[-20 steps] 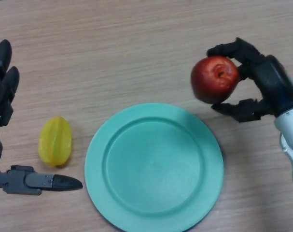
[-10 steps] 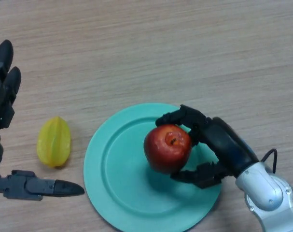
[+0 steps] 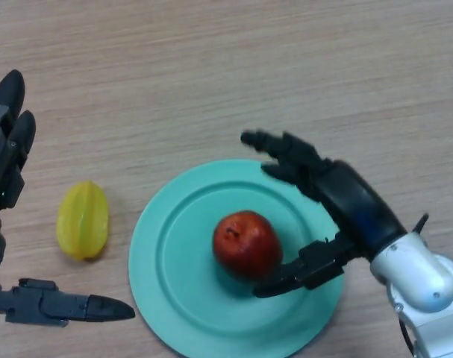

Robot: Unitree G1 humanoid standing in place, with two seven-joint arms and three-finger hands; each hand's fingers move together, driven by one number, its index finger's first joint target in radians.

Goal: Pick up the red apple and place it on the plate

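The red apple (image 3: 246,244) lies on the green plate (image 3: 174,253), near its middle. My right hand (image 3: 338,201) is over the plate's right side with its fingers spread straight, open and empty; the thumb reaches toward the apple's lower right and the fingers point up and left, apart from the apple. My left hand (image 3: 6,156) is open at the left edge of the table, its thumb stretched out at the lower left.
A yellow starfruit (image 3: 83,219) lies on the wooden table between my left hand and the plate.
My right hand carried the apple from the right of the plate to over it, set it on the plate and opened. The apple now rests free. The left hand has barely moved.
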